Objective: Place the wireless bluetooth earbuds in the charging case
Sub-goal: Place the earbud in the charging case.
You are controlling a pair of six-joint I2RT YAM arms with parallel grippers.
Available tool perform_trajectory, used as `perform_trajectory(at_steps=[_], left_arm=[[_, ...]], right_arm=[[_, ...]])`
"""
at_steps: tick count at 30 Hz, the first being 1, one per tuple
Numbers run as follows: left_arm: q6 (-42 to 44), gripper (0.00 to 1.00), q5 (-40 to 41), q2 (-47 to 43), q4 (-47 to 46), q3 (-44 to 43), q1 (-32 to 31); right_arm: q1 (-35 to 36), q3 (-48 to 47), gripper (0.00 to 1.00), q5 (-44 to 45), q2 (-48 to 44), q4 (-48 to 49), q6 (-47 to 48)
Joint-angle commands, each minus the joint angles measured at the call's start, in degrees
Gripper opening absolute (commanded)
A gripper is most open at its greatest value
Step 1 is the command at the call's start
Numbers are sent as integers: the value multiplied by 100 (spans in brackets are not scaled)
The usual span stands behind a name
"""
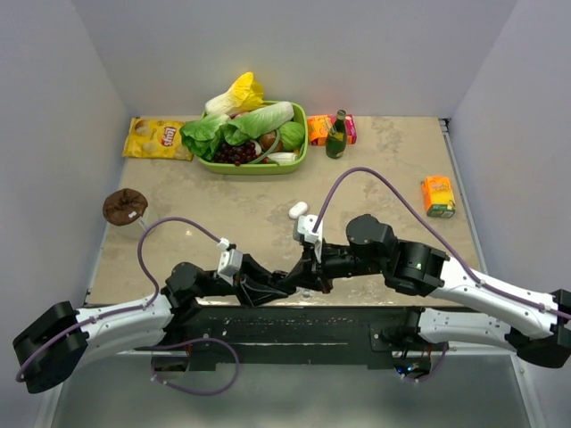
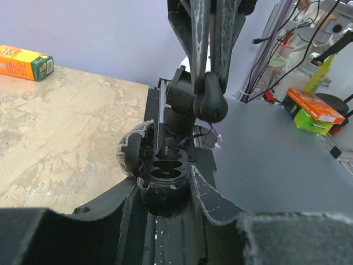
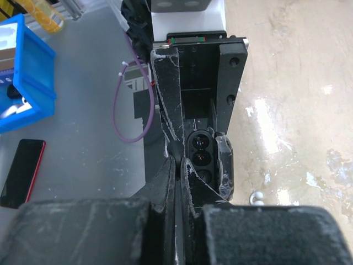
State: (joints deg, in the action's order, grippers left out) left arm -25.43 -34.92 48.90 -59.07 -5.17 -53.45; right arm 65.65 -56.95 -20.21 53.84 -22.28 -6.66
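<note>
My left gripper [image 2: 165, 190] is shut on the open black charging case [image 2: 165, 172] and holds it at the table's near edge, with its lid [image 2: 131, 154] swung open to the left. The case's dark wells face up, and I cannot tell whether any of them is filled. My right gripper [image 3: 181, 164] is shut on a glossy black earbud [image 2: 213, 105] and holds it just above and to the right of the case [image 3: 201, 154]. Both grippers meet at the front centre in the top view [image 1: 294, 275]. A whitish earbud [image 3: 256, 197] lies on the table beside the case.
A white oval case [image 1: 298, 209] lies mid-table behind the grippers. A green basket [image 1: 299, 159] of lettuce, a chips bag [image 1: 159, 138], a green bottle [image 1: 336, 134] and an orange packet stand at the back. An orange carton [image 1: 437, 196] sits right and a brown lump [image 1: 125, 205] left.
</note>
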Motion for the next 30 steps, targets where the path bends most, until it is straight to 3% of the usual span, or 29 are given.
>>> perform_trajectory(at_steps=[1,30], left_arm=[[91,0,-77,14,-377,-230,-60],[91,0,29,-74,-465,-195,-183]], right_arm=[[71,26,0,140,65,321,-46],[212,202,0,482,407,348,-64]])
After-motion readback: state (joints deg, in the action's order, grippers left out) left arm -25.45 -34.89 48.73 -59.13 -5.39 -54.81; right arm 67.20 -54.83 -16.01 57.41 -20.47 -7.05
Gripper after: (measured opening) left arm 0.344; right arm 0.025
